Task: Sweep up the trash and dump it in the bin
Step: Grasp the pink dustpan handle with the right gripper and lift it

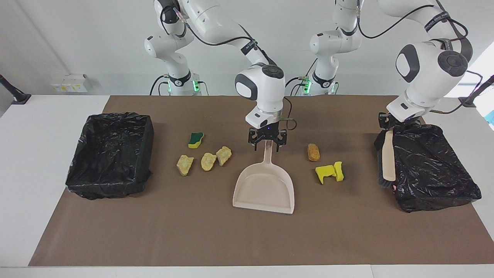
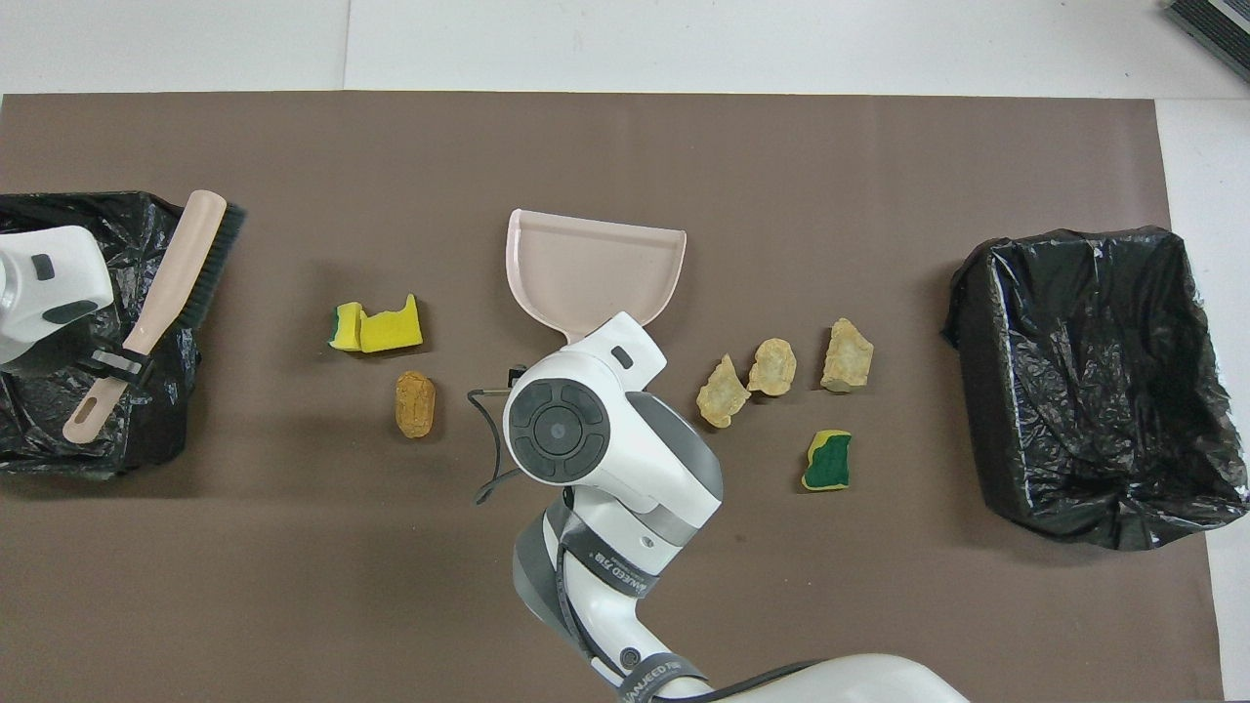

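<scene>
Trash (image 1: 208,161) lies unswept on the mat (image 1: 247,239).
Brush (image 1: 387,162) is clamped by left gripper (image 1: 394,124); right gripper (image 1: 267,141), spread astride dustpan (image 1: 264,185) handle, could nudge it askew.

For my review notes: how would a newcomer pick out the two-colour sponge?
Start at the black-lined bin at the right arm's end. Between it and the dustpan lie three tan foam lumps. The sponge lies just nearer the robots than these, the only green-topped scrap.
</scene>
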### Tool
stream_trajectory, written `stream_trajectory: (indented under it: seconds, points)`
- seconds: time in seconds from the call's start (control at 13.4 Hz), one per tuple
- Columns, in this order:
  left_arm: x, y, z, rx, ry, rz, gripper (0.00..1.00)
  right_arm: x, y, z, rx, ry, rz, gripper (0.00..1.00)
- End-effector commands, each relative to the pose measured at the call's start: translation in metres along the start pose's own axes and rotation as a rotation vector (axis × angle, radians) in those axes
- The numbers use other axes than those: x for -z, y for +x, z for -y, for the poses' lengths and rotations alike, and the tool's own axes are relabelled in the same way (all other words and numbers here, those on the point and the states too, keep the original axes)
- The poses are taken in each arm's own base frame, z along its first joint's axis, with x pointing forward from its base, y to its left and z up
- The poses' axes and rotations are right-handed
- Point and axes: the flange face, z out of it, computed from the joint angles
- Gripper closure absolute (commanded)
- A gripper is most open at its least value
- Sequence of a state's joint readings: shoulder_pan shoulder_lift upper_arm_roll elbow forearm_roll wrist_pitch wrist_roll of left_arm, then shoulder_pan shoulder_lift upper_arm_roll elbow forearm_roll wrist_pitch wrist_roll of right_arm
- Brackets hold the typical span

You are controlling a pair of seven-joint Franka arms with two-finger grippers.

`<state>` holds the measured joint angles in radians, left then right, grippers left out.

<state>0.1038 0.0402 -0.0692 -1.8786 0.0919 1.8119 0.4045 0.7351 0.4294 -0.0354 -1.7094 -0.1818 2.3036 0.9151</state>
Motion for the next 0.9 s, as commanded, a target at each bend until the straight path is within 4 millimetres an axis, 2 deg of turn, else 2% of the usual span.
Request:
stream_trajectory:
  seconds: [0.0, 0.07, 0.15, 0.3, 0.45, 0.6, 0.67, 0.82]
  points:
    - [0.002, -0.001, 0.004, -0.011, 0.018, -0.006, 1.00, 0.002, 0.002, 0.000, 0.004, -0.012, -0.015, 0.33]
    - [0.002, -0.001, 0.004, -0.011, 0.018, -0.006, 1.00, 0.001, -0.001, 0.003, 0.015, -0.013, -0.013, 0.46]
    - [0.003, -0.002, 0.004, -0.011, 0.018, -0.005, 1.00, 0.001, -0.004, 0.003, 0.024, -0.020, -0.007, 0.47]
    - [0.003, -0.002, 0.004, -0.011, 0.017, -0.003, 1.00, 0.000, -0.010, 0.004, 0.041, -0.030, 0.003, 0.46]
    - [0.002, -0.002, 0.004, -0.011, 0.015, 0.001, 1.00, -0.001, -0.011, 0.005, 0.051, -0.030, 0.007, 0.36]
    - [0.002, -0.002, 0.004, -0.011, 0.015, 0.001, 1.00, -0.002, -0.012, 0.003, 0.069, -0.032, 0.012, 0.39]
    - [0.001, -0.002, 0.004, -0.011, 0.015, 0.002, 1.00, -0.004, -0.013, 0.002, 0.070, -0.036, 0.015, 0.46]
    - [0.002, -0.002, 0.004, -0.011, 0.017, -0.002, 1.00, -0.002, -0.013, 0.003, 0.089, -0.030, 0.014, 0.73]
